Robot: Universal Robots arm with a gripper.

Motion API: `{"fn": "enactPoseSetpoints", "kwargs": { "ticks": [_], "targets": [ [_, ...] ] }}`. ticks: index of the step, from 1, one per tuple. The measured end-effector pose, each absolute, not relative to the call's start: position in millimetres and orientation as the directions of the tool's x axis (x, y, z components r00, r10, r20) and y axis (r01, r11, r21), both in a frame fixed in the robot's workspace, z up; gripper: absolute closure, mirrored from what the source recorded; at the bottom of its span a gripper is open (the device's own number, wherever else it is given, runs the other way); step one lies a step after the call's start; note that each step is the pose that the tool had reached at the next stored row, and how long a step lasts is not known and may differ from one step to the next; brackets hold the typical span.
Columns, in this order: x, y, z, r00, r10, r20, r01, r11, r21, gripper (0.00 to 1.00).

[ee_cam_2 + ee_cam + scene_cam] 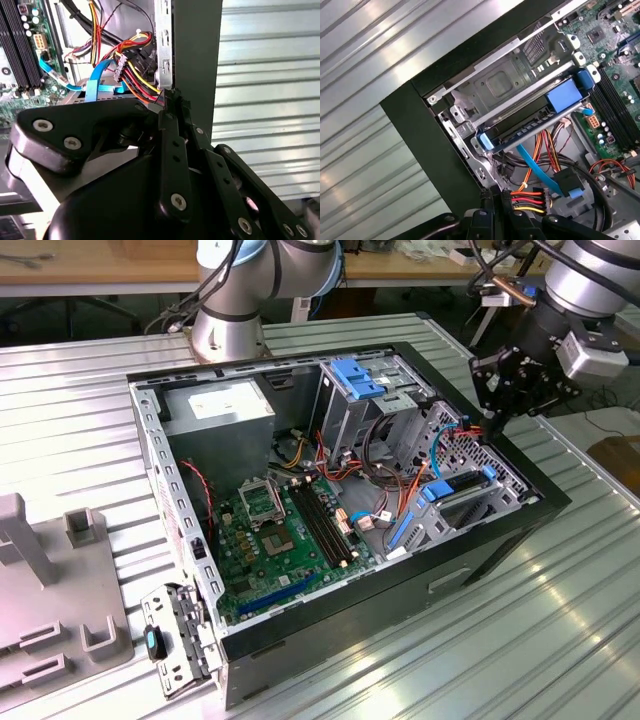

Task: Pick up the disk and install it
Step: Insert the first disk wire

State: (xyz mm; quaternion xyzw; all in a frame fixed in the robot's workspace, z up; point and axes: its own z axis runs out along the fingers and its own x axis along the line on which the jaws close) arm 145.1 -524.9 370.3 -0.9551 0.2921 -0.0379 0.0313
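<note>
The disk (455, 492) lies in the silver bay at the open computer case's corner on the exterior view's right, with its blue carrier rail (520, 132) and blue handle (565, 96) showing. My gripper (493, 423) hangs just above the case's wall on that side, a little behind the disk. Its black fingers are closed on the power cable's wires in both wrist views (170, 96) (497, 194). The fingertips sit by the case wall, next to the red, yellow and black power cable plug (532, 200). The gripper is apart from the disk.
The black case (400, 585) stands on a ribbed metal table (560, 640). Inside are a green motherboard (280, 530), a power supply (220, 410), loose cables and a taller cage with a blue latch (358, 375). A grey fixture (50, 590) stands at the exterior view's left.
</note>
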Motion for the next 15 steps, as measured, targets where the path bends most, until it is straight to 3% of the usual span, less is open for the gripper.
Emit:
{"fn": "enactPoseSetpoints", "kwargs": {
  "ticks": [15],
  "targets": [
    [145.0,-524.9,369.1,0.661,-0.749,0.053,-0.744,-0.663,-0.081,0.83]
  ]
}}
